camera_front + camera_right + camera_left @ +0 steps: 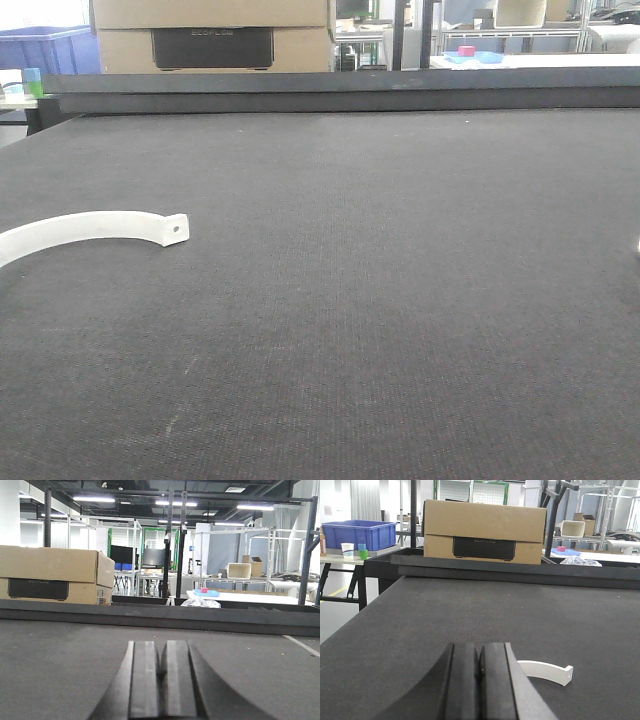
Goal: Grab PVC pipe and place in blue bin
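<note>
- Both grippers, left [480, 652] and right [162, 655], have their fingers pressed together and pinch nothing.
- The white curved PVC piece [546, 670] lies flat on the black table mat [400, 300], just beside my left gripper on its right side and not touching it.
- I judge that the step in hand is the reach. I should spread the left fingers first, shift right, then come down straddling the strip at mid-arc. It lies low and thin, so a shallow pinch may only skid it along the mat.
- The blue bin [358, 534] stands on a side table off to the left, well apart from the piece.
- The front view shows the hole in the tab at 1 end of the piece, but only a corner of the bin.
- The left wrist view shows the bin whole, with a cardboard box [482, 532] beyond the table.
- The right wrist view shows neither piece nor bin.
</note>
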Robot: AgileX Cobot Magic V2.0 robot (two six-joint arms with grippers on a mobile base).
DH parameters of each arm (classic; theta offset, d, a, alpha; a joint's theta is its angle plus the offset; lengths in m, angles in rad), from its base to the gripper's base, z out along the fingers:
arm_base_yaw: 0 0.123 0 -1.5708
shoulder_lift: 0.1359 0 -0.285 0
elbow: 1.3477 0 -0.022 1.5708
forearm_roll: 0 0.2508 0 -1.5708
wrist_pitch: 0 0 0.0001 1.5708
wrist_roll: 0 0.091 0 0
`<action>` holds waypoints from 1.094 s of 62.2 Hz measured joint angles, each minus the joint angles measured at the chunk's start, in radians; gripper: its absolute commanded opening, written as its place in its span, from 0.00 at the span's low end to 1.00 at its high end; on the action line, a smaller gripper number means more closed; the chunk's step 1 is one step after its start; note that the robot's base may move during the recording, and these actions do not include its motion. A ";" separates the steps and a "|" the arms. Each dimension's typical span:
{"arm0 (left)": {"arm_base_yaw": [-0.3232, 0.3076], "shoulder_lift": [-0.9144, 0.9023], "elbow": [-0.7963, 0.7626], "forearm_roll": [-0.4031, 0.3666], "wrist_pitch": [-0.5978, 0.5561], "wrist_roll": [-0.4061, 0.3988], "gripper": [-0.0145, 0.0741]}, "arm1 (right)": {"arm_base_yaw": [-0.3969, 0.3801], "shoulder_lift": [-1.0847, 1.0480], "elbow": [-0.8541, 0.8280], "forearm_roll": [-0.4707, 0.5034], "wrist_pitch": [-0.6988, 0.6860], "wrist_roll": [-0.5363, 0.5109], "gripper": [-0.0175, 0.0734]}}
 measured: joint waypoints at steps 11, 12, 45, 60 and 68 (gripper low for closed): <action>0.000 0.000 0.000 0.000 0.000 0.000 0.04 | 0.000 0.000 0.000 0.000 0.000 0.000 0.01; 0.000 0.000 0.000 0.000 0.000 0.000 0.04 | 0.000 0.000 0.000 0.000 0.000 0.000 0.01; 0.000 0.000 0.000 0.000 -0.016 0.000 0.04 | 0.000 0.000 0.000 0.047 -0.024 0.000 0.01; 0.000 -0.002 -0.080 -0.093 0.042 0.000 0.04 | 0.000 0.000 -0.095 0.162 0.098 0.000 0.01; 0.000 0.004 -0.204 -0.081 0.131 0.000 0.04 | 0.000 0.002 -0.190 0.178 0.170 0.000 0.01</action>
